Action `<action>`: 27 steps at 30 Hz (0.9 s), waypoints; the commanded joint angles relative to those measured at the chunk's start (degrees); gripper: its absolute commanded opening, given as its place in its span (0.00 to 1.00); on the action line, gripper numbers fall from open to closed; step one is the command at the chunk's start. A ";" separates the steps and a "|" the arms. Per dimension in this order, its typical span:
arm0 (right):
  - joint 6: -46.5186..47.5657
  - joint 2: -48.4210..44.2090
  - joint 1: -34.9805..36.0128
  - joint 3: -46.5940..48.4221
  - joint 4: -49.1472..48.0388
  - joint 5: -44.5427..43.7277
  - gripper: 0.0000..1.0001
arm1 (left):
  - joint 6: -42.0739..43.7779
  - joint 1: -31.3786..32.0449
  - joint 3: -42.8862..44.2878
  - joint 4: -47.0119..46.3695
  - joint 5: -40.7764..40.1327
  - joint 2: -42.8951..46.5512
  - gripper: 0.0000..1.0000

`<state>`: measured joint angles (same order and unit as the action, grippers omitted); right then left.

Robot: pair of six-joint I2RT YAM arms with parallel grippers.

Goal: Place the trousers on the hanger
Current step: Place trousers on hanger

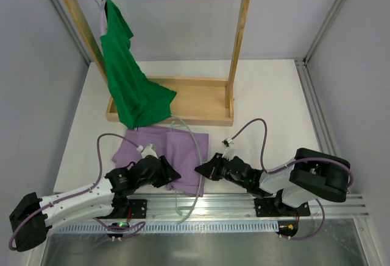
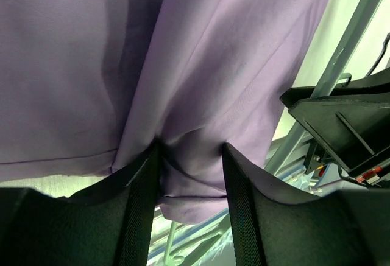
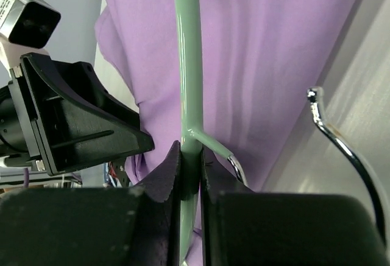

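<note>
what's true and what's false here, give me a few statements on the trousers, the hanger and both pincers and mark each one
1. The right pincer is clamped on the hanger. True.
2. The left pincer is empty. False: a fold of the trousers is pinched between its fingers.
3. The green shirt lies flat on the table. False: it hangs from the wooden rack.
4. The hanger lies across the trousers. True.
</note>
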<state>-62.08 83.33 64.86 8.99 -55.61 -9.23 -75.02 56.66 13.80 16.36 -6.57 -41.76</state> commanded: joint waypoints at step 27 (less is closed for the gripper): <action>-0.58 -5.20 -0.79 -0.03 6.13 -1.31 0.04 | 18.77 -1.82 13.09 11.85 -7.49 -0.87 0.81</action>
<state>-63.11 78.22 64.31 9.32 -46.68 -9.47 -58.72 55.24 27.22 31.00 -13.26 -42.24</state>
